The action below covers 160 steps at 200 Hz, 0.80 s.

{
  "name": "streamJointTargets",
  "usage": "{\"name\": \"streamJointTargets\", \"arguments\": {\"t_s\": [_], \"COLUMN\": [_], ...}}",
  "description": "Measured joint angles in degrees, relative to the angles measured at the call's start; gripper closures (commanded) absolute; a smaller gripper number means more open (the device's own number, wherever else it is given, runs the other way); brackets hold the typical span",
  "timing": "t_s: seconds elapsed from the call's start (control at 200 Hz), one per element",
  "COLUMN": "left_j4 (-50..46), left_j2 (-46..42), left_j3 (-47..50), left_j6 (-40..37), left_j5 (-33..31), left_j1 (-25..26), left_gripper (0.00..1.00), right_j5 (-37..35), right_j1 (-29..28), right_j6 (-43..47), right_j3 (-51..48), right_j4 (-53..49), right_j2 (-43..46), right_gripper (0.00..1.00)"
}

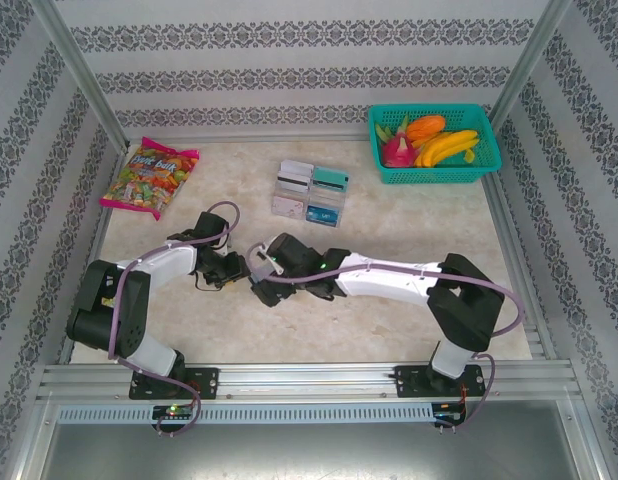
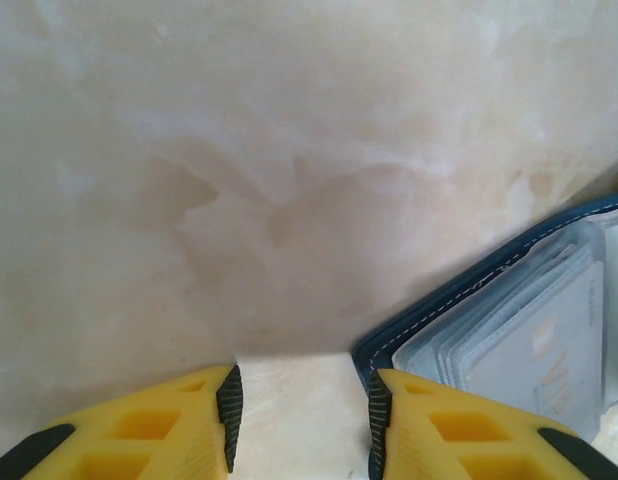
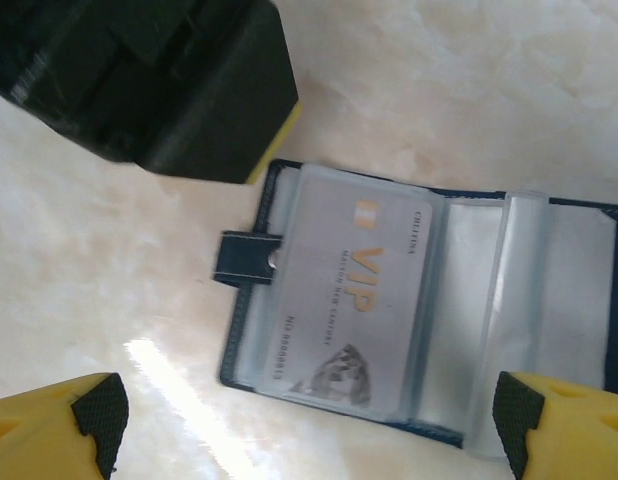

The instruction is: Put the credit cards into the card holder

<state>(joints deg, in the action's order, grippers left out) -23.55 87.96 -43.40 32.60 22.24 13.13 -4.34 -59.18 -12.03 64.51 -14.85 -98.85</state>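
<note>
Right gripper (image 3: 309, 420) first: its yellow fingers with black pads stand wide apart, clamping nothing, one tip at each lower corner of the wrist view. Between and just beyond them lies the card holder (image 3: 459, 300), a dark navy folding wallet spread open flat on the beige marbled table top (image 3: 469, 90). It has clear plastic sleeves inside and a small navy snap tab (image 3: 246, 258) poking out from one side. One sleeve holds a white-grey plastic card (image 3: 354, 290) with gold VIP lettering and a faint crest.

Over to the left gripper (image 2: 304, 410): its fingers are parted too, with a narrower gap and only bare table between them. The finger on the right of its wrist view sits just beside the holder's stitched navy corner. Its black-and-yellow body hangs over that corner in the right wrist view.

From above, the loose credit cards (image 1: 311, 192), white-grey, teal and blue, sit clustered further back, well apart from both grippers. A teal mesh basket of fruit (image 1: 434, 145) stands back right, and a colourful candy bag (image 1: 149, 178) back left.
</note>
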Motion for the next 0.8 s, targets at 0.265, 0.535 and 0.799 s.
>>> {"name": "streamJointTargets", "arguments": {"t_s": [0.265, 0.535, 0.799], "left_j4": [0.2, 0.2, 0.2], "left_j2": [0.3, 0.3, 0.3], "left_j3": [0.0, 0.0, 0.0], "left_j6": [0.0, 0.0, 0.0], "left_j5": [0.0, 0.0, 0.0], "left_j1": [0.0, 0.0, 0.0], "left_gripper": [0.57, 0.57, 0.57], "right_j5": [-8.8, -9.8, -10.0], "right_j1": [-1.1, -2.5, -1.6], "right_j6": [6.8, 9.5, 9.9], "right_j3": [1.3, 5.4, 7.8], "right_j4": [-0.6, -0.9, -1.7], "right_j2": [-6.8, -9.9, -14.4], "right_gripper": [0.03, 0.03, 0.08]}}
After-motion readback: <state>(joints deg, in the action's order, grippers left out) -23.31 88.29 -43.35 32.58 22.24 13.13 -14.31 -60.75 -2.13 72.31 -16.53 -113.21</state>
